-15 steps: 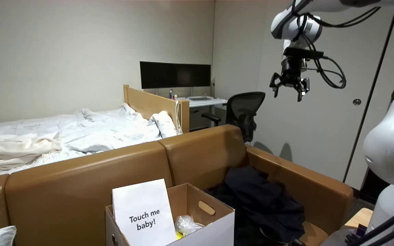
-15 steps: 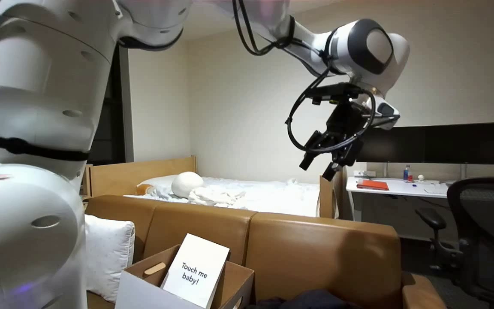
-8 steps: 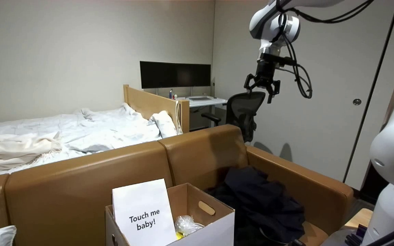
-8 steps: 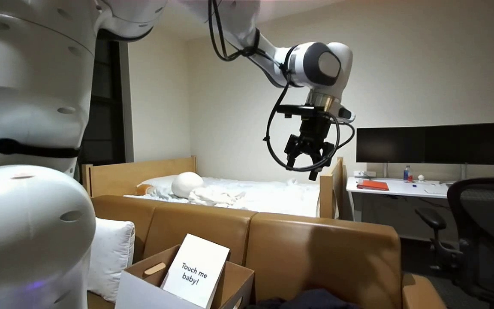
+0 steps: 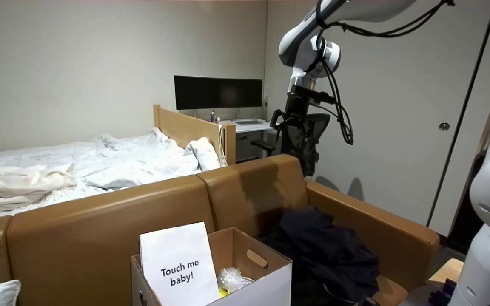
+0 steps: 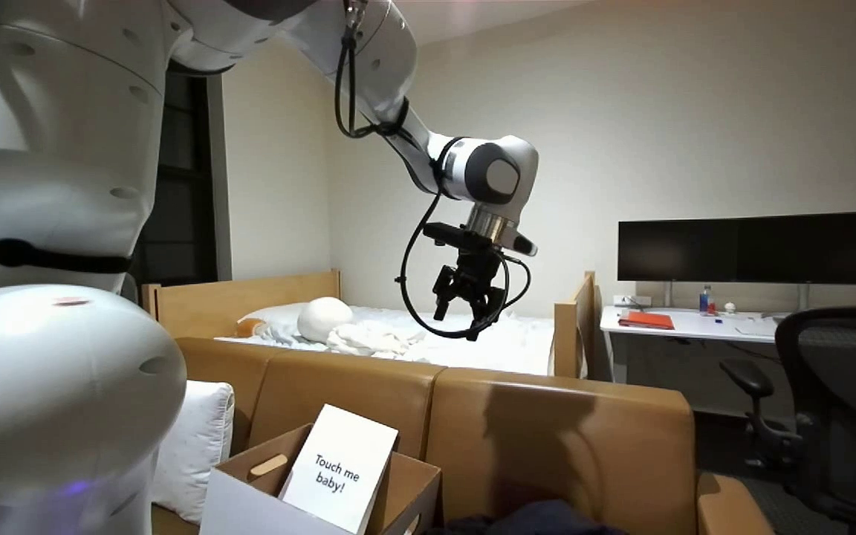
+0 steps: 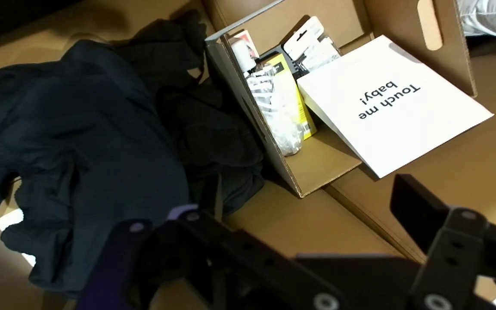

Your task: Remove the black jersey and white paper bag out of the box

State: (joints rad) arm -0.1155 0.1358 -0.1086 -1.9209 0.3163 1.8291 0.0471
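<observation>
Spanning both exterior views, the brown sofa (image 5: 113,229) carries the lot for you. Spread limp on its seat, just beside the box (image 5: 267,289), lies what looks like the black jersey (image 5: 328,250), already out, so count that half likely done. The box itself stands roofless on the same seat, its mouth facing up, leaving you a straight drop from overhead. Now the white paper bag (image 6: 339,468), if that's the piece printed "Touch me baby!": inside, but tilted, its top poking past the rim, probably because it's too tall to lie flat. That free edge looks your best target! Above the sofa hangs your gripper (image 6: 456,322), fingers (image 7: 418,211) spread wide, nothing between them, presumably set that way for the bag. Smallest, a yellow pack (image 7: 292,86) and a clear-wrapped bundle (image 7: 283,131) sit low on the jersey's side of the box.
</observation>
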